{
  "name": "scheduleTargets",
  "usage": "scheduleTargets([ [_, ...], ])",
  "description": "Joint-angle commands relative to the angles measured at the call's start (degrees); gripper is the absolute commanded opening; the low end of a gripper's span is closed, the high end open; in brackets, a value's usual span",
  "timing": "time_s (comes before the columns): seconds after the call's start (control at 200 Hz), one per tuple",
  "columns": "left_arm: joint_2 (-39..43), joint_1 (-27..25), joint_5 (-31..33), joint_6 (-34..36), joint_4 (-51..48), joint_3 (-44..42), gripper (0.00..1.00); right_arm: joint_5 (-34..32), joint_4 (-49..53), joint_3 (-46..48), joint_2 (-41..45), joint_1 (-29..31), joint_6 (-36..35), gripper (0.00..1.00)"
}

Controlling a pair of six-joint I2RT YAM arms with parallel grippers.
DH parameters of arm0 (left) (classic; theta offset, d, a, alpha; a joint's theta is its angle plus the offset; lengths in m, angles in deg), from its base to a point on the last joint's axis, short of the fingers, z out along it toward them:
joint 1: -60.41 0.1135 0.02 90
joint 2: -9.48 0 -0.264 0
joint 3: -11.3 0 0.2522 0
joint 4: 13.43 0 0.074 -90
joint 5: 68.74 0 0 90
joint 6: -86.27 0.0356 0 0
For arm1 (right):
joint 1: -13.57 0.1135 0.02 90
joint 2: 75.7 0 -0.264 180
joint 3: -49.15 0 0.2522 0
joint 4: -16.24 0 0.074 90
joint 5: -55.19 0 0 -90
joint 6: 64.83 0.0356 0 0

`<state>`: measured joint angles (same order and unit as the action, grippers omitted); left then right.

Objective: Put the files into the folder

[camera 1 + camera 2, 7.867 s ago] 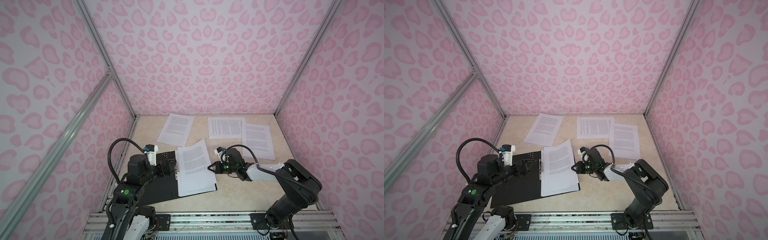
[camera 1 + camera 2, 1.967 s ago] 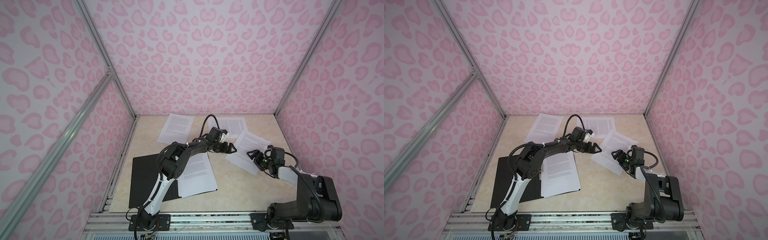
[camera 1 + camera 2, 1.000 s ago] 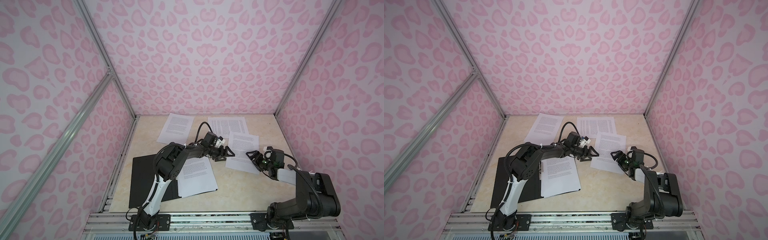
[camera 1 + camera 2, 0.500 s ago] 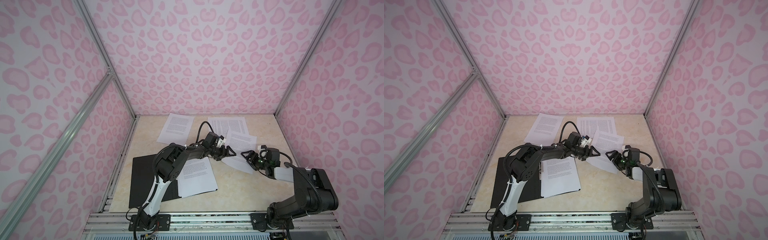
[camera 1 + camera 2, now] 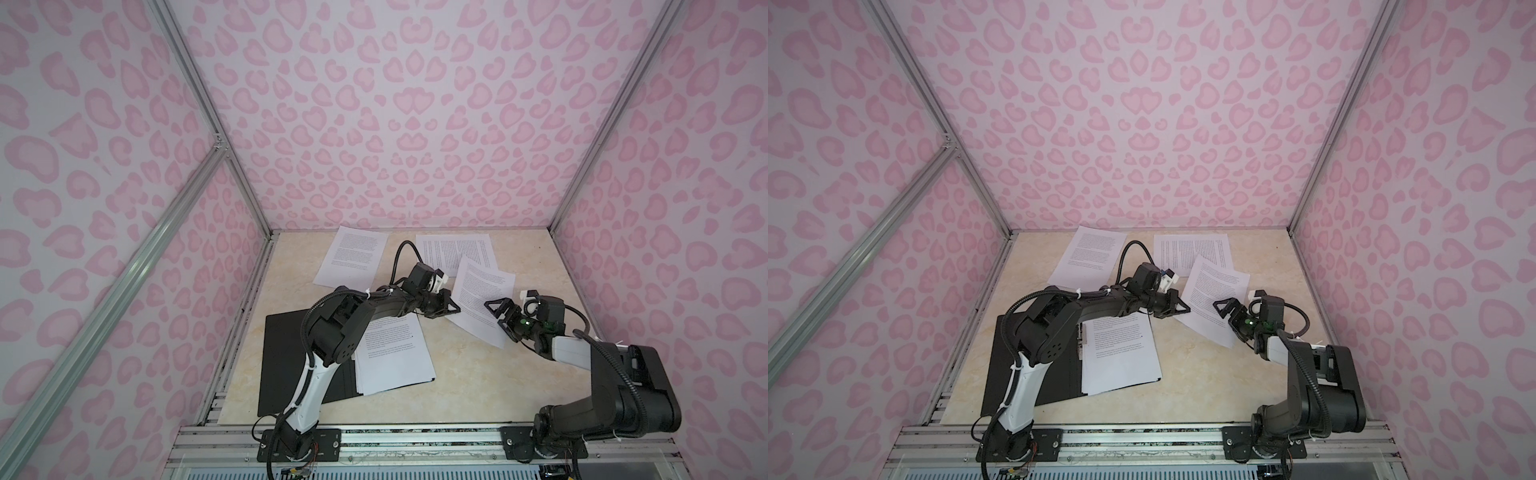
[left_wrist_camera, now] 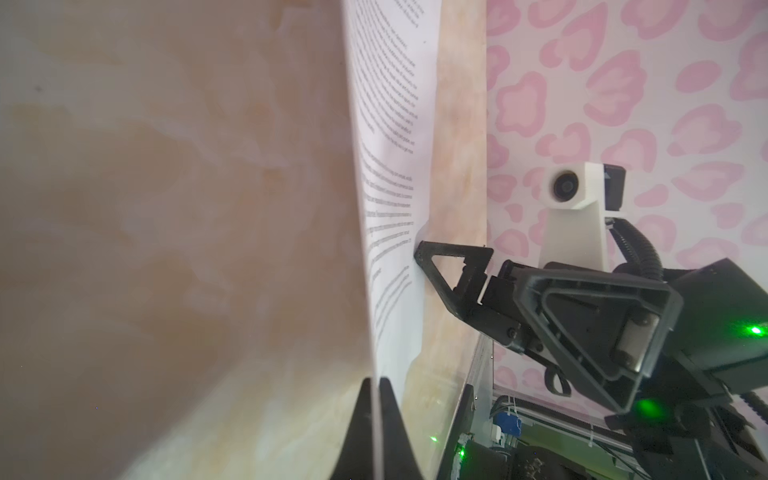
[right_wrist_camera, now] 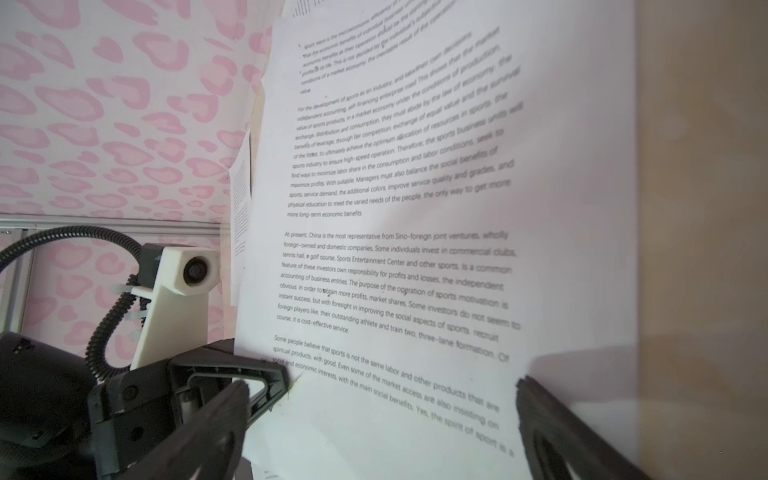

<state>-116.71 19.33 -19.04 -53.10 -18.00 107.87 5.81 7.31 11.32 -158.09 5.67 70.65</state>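
The folder (image 5: 286, 353) lies open at the front left, black inside up, with a stack of files (image 5: 395, 353) on its right half. One printed sheet (image 5: 478, 299) lies tilted at the middle right. My left gripper (image 5: 451, 309) is shut on that sheet's near-left edge; the left wrist view shows the paper pinched between the jaws (image 6: 376, 395). My right gripper (image 5: 500, 318) stands open over the same sheet, one finger on each side of the printed page (image 7: 382, 415), gripping nothing. In both top views two more files (image 5: 1088, 253) (image 5: 1192, 251) lie at the back.
Pink patterned walls with aluminium posts close in the beige table (image 5: 478, 386) on three sides. A metal rail (image 5: 374, 440) with both arm bases runs along the front edge. The left arm stretches over the folder and its stack.
My left gripper has closed on the tilted sheet's edge. My right gripper has opened wider. The sheet has slid and turned toward the left.
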Motion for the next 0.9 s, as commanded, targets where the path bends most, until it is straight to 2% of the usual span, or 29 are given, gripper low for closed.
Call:
scheduleTargets([
  [0.0,6.8,-0.5,1.3,1.3,0.9,-1.2,0.04,-2.7,3.5,0.6,4.1,-1.3,0.9,0.97],
  [0.155,17.7,-2.4,6.5,4.0,-2.4,-3.4,0.04,-9.3,13.1,-1.8,12.2,-1.8,-3.2,0.97],
  [0.225,21.9,-2.8,8.4,3.5,-3.3,-5.0,0.04,-10.5,13.5,-1.9,14.9,-2.1,-2.9,0.97],
  [0.34,29.1,-2.8,13.3,2.3,-6.3,-9.8,0.04,-6.7,5.1,-0.2,15.3,-2.2,0.9,0.97],
  [0.495,40.6,-2.9,20.7,0.1,-9.1,-18.7,0.04,-1.6,4.6,-2.2,12.8,-1.1,1.3,0.97],
  [0.625,52.1,-2.6,28.3,-2.3,-14.4,-26.8,0.04,-2.7,3.8,-2.4,13.3,5.3,1.2,0.97],
  [0.755,63.4,-0.4,34.3,-7.3,-20.4,-36.0,0.04,-5.1,10.7,-7.4,12.8,14.5,-2.4,0.97],
  [0.84,70.9,2.7,34.7,-10.8,-22.2,-43.4,0.04,-7.1,16.9,-10.6,12.2,19.9,-6.6,0.97],
  [0.895,75.4,4.9,36.0,-11.5,-24.1,-48.1,0.04,-7.2,17.5,-11.1,11.9,22.3,-7.8,0.97],
])
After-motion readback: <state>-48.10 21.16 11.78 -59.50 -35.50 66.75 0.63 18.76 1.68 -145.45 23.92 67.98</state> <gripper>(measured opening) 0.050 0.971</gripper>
